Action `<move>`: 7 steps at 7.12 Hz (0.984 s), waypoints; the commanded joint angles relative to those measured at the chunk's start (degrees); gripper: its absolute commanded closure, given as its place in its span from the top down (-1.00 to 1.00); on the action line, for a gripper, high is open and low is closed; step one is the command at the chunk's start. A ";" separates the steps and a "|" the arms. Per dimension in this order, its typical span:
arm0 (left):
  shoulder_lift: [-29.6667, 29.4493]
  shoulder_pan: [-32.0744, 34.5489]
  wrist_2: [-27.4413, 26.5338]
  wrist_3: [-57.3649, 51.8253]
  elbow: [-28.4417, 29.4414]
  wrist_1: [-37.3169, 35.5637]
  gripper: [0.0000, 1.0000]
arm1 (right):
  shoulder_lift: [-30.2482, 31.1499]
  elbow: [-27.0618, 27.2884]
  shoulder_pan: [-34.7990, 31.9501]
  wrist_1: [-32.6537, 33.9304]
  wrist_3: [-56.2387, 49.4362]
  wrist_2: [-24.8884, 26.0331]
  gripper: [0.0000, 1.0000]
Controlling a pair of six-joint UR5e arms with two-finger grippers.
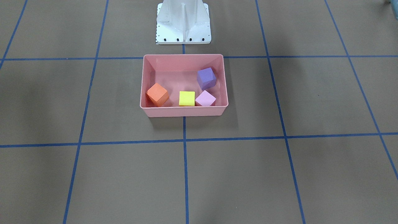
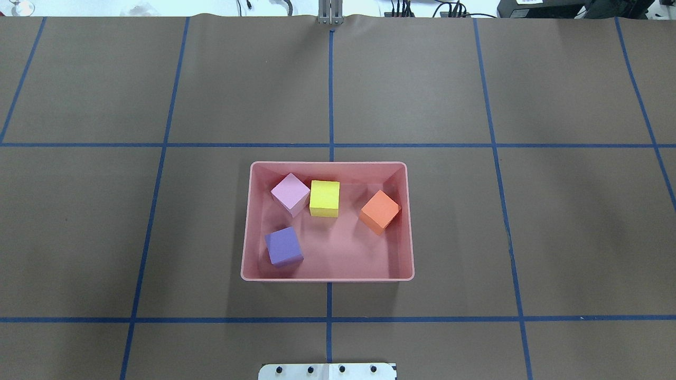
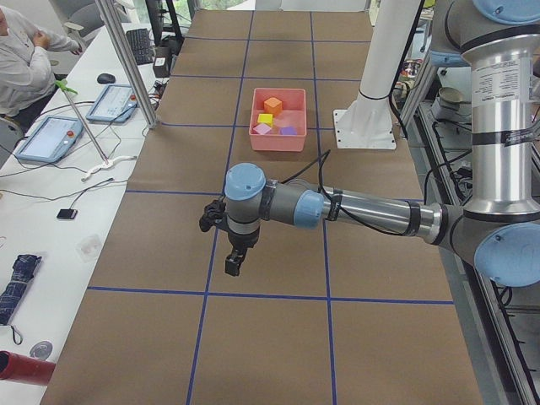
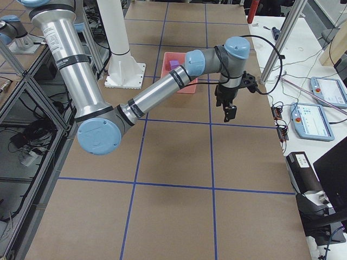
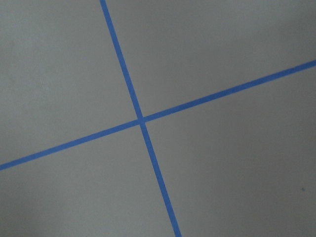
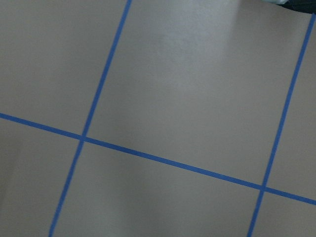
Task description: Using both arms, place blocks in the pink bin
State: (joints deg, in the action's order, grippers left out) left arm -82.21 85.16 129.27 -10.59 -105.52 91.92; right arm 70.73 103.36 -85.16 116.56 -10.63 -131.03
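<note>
The pink bin [image 1: 184,112] [image 2: 327,278] stands at the table's middle, in front of the robot's base. All the blocks lie inside it: orange [image 1: 157,94] [image 2: 379,211], yellow [image 1: 187,98] [image 2: 324,197], light pink [image 1: 205,99] [image 2: 290,192] and purple [image 1: 206,78] [image 2: 283,246]. My left gripper [image 3: 234,263] hangs above bare table far from the bin, seen only in the exterior left view. My right gripper [image 4: 230,112] hangs above the table on the other side, seen only in the exterior right view. I cannot tell whether either is open or shut. Both wrist views show brown table and blue tape, the right one also a dark object at its top right corner.
The white metal base [image 1: 183,28] [image 2: 327,371] stands just behind the bin. Blue tape lines grid the brown table. A side desk with tablets [image 3: 51,135] and a seated person [image 3: 25,59] runs along the operators' side, and a metal post [image 3: 126,59] stands near it.
</note>
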 commanded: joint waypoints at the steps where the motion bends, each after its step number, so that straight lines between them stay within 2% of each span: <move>1: 0.99 4.20 0.19 -2.77 0.48 -6.03 1.00 | 5.09 -5.69 -6.83 -0.10 -10.71 -0.63 1.00; 2: 1.08 6.58 4.11 -2.77 1.27 -8.49 1.00 | 9.81 -5.97 -9.12 -1.67 -10.73 -0.54 1.00; 3: 1.17 8.25 6.58 -2.59 2.41 -9.38 1.00 | 15.69 -6.93 -10.80 -8.90 -10.82 -0.19 1.00; 4: 2.22 8.88 6.61 -1.90 2.42 -9.04 1.00 | 20.45 -9.90 -11.51 -17.77 -10.21 -0.28 1.00; 5: 2.23 8.89 6.61 -1.45 2.51 -8.78 1.00 | 20.76 -12.45 -11.69 -22.55 -9.94 -0.10 1.00; 6: 2.14 8.89 6.70 -1.36 1.73 -8.60 1.00 | 20.93 -12.83 -11.69 -22.60 -7.42 0.33 1.00; 7: 1.79 8.80 6.70 -1.36 1.54 -8.51 1.00 | 21.28 -12.74 -11.69 -22.95 0.96 0.95 1.00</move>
State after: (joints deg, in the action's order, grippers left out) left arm -80.19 93.95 135.90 -12.06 -103.62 83.27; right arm 91.40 91.08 -96.77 94.87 -16.91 -130.71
